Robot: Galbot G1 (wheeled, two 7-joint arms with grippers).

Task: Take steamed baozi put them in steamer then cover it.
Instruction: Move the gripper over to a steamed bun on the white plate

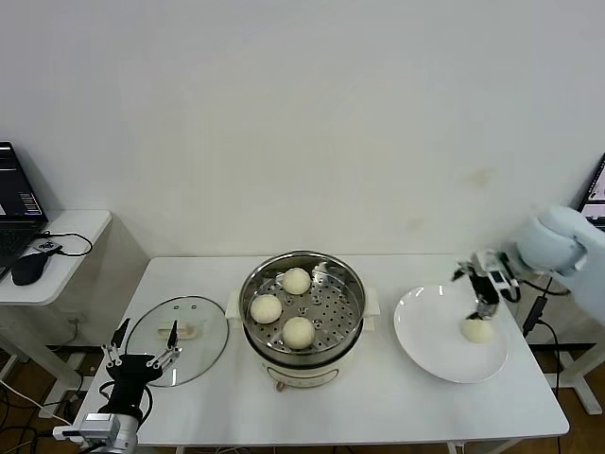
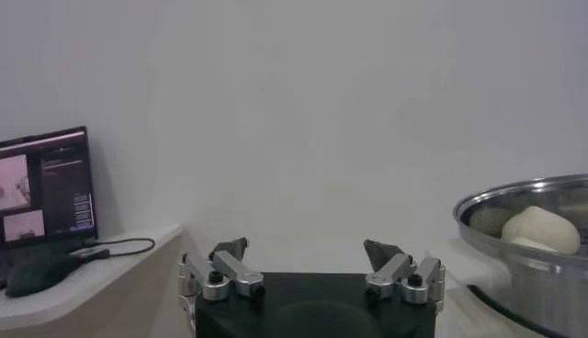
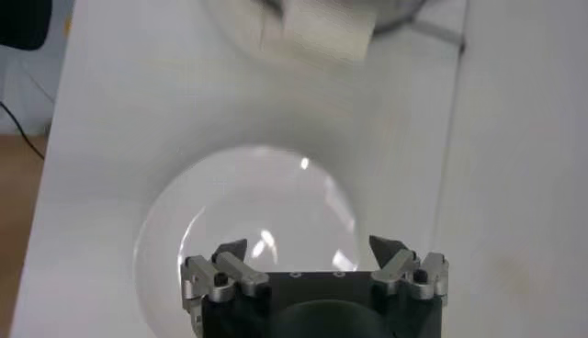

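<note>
Even, diffuse indoor light is washing over the white table (image 1: 397,397) and wall (image 1: 302,113), leaving only soft, faint shadows beneath the steamer (image 1: 302,307). Glare is glinting off the plate (image 3: 239,220) in the right wrist view, where the close foreground is blurring slightly.

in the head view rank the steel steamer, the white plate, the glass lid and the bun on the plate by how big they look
1. Round shiny steel steamer
2. Flat white plate
3. Round glass lid, close to the plate, so this order is unsure
4. Cream-white bun
</note>
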